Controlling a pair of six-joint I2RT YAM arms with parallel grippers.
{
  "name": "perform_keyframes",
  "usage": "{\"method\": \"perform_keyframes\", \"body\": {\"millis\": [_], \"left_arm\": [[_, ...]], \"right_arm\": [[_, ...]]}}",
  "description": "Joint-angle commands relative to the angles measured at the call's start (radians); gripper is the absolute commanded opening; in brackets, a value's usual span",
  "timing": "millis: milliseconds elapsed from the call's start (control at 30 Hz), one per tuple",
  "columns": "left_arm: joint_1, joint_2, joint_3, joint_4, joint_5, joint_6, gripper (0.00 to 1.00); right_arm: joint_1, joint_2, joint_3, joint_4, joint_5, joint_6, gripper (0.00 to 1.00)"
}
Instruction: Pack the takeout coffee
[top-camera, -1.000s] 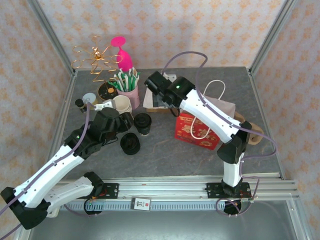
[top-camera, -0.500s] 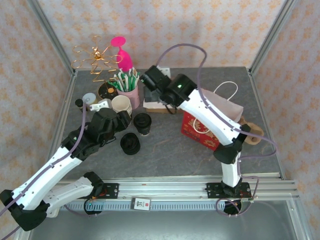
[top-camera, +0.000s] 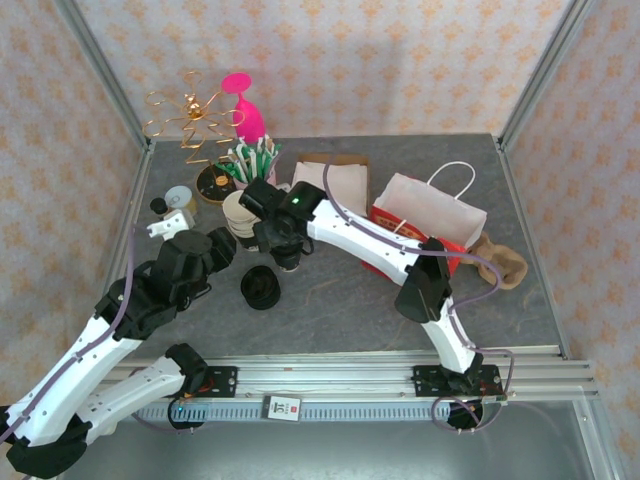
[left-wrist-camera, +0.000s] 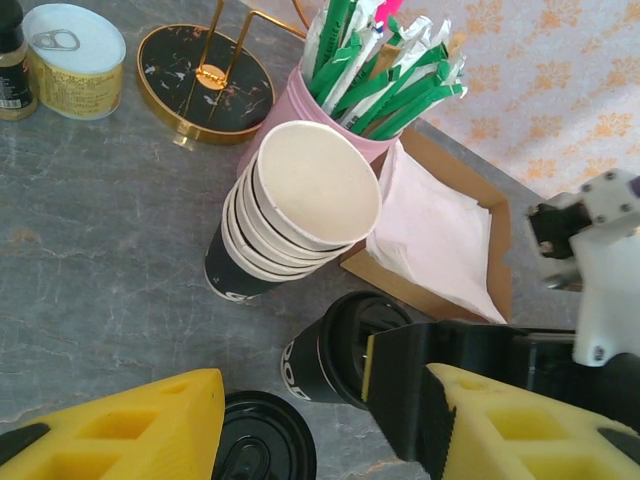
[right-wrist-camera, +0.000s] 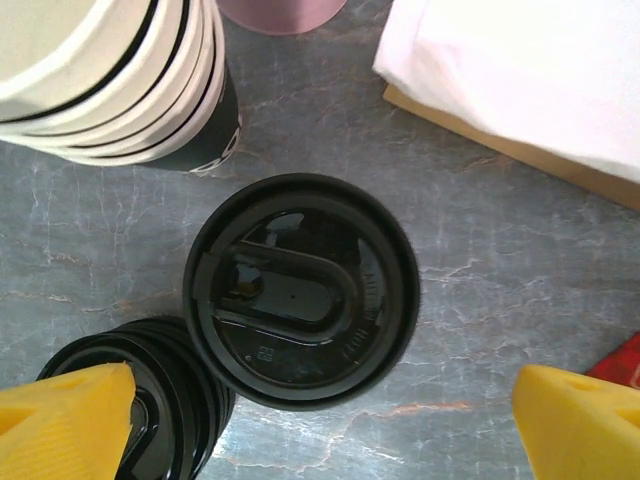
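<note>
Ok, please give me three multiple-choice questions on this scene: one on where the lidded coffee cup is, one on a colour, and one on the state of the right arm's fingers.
1. Where does the lidded cup stand?
A. inside the paper bag
B. on the table, below the right gripper
C. in the napkin box

2. What colour is the holder of the green sticks?
A. blue
B. black
C. pink

3. How are the right gripper's fingers?
A. spread apart, holding nothing
B. shut on a loose lid
C. shut on a napkin

Answers:
1 B: the right wrist view looks straight down on its lid, with grey table around it.
2 C: its pink wall shows behind the stacked paper cups.
3 A: the yellow fingers stand at either side, well clear of the cup.
</note>
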Motion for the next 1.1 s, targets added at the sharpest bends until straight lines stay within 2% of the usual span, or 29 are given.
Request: {"method": "perform_keyframes", "body": {"millis": [0,300,500,767,1067], "left_arm": [[0.006,-0.01,-0.019,-0.033,-0.04,-0.014,0.57],[0.006,-0.021,-0.022,-0.046,-0.068,-0.022,0.58],[0.007,-0.02,-0.032,-0.044,-0.067,-0.025,0.59],[0.006,-0.019,-0.035,-0.032,-0.058,-0.024,0.59],[0.006,-0.017,-0.036,-0.028,-0.051,-0.022,0.59]], "right_arm": [[0.007,0.018,-0.017,0.047,-0.004,-0.013,0.97],[0.006,0.079,-0.012,0.072,-0.015,-0.011,0.92],[0.007,0.103,-0.009,0.056,0.035,-0.002,0.92],[0.006,0.115,-0.014,0.041,0.083,0.014,0.82],[0.007,0.133,-0.023,0.046,0.072,0.019,0.83]]}}
